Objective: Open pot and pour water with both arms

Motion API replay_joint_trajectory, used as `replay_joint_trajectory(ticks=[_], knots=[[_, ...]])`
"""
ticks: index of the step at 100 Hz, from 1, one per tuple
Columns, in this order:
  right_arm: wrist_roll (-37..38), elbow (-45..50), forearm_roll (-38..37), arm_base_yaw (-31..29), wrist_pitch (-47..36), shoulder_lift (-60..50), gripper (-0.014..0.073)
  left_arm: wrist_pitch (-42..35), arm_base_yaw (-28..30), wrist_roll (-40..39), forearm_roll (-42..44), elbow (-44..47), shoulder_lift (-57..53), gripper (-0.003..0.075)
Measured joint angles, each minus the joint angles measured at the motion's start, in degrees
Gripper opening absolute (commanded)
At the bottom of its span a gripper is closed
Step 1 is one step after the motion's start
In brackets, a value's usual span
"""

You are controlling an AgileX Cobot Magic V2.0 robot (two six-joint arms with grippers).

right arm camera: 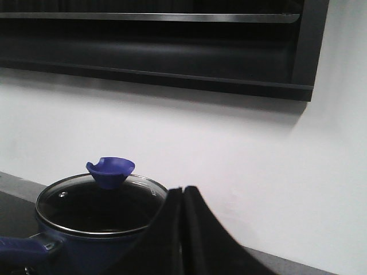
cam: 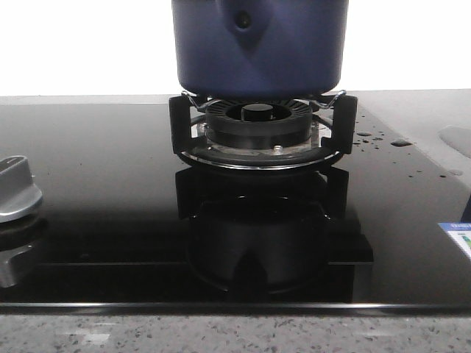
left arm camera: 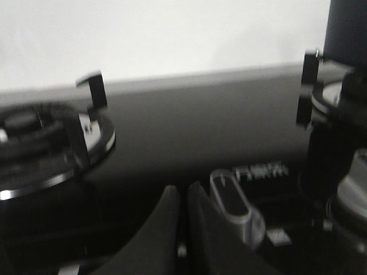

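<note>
Both grippers have their dark fingers pressed together with nothing between them: the left gripper (left arm camera: 183, 197) hangs low over the black glass hob, and the right gripper (right arm camera: 183, 197) is raised level with the top of the pot, near its lid.

In the front view the pot (cam: 259, 45) sits on the burner (cam: 259, 125) at the centre of the hob, toward the far side, its dark blue wall filling the top of the frame and a round rivet on its handle mount facing forward. The right wrist view shows it wearing a glass lid (right arm camera: 102, 204) with a metal rim and a blue knob (right arm camera: 110, 172) on top; a blue handle (right arm camera: 23, 245) sticks out from its side.

Black pan supports (cam: 179, 125) ring the burner, and the glossy hob (cam: 96, 184) mirrors them just in front. Water drops (cam: 372, 137) lie on the glass to the right of the burner. A silver control knob (cam: 16, 190) sits at the near left edge. A second, bare burner (left arm camera: 34, 137) shows blurred in the left wrist view. A white wall (right arm camera: 241, 172) rises behind the hob.
</note>
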Motion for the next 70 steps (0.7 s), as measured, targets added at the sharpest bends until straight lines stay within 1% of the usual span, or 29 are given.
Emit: replay_joint_trajectory(ticks=[21, 50, 70], knots=[[0.0, 0.0, 0.0, 0.0, 0.0, 0.0, -0.0066, 6.71, 0.0, -1.36, -0.4, 0.0, 0.0, -0.002], [0.0, 0.0, 0.0, 0.0, 0.0, 0.0, -0.0066, 7.14, 0.0, -1.69, -4.0, 0.0, 0.0, -0.002], [0.0, 0.0, 0.0, 0.0, 0.0, 0.0, -0.0066, 7.14, 0.0, -1.69, -4.0, 0.0, 0.0, -0.002]])
